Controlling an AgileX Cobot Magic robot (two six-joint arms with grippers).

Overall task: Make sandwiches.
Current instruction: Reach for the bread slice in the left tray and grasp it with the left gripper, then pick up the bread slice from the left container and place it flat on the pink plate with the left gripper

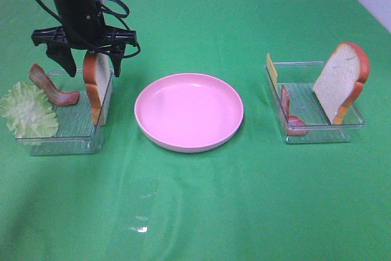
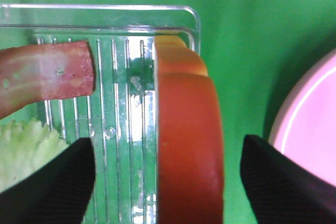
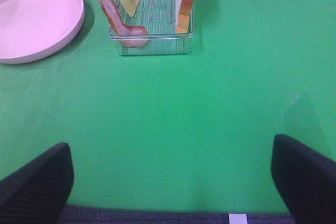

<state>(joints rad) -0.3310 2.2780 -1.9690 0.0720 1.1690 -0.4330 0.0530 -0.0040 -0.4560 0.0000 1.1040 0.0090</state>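
A round pink plastic plate [image 1: 188, 111] sat on the green cloth table [image 1: 195, 218], and the sandwich parts lay apart in two trays flanking it. In the clear plastic rectangular tray [image 1: 61, 148] to the left of the plate, a white toy bread slice with orange-brown crust [image 1: 98, 96] stood upright on edge against the wall nearest the plate. Its long axis was vertical, its rounded crust pointed up and its flat faces were turned toward and away from the plate. The left gripper [image 1: 93, 70] hung directly over this slice with its black fingers [image 2: 58, 187] straddling it, spread apart, a gap showing on each side, grasping nothing. On the side of that tray farther from the plate lay a curled reddish-brown bacon strip [image 1: 52, 90] and a pale green ruffled lettuce leaf [image 1: 27, 111]. In the second clear tray [image 1: 317, 136], right of the plate, a second bread slice [image 1: 342, 80] stood tilted, its top leaning away from the plate and its white face toward it. A thin yellow cheese square [image 1: 271, 68] and another bacon strip [image 1: 288, 114] leaned at the plate-side wall. The right gripper [image 3: 169, 145] hovered well away from the plate, its fingers spread wide and empty.
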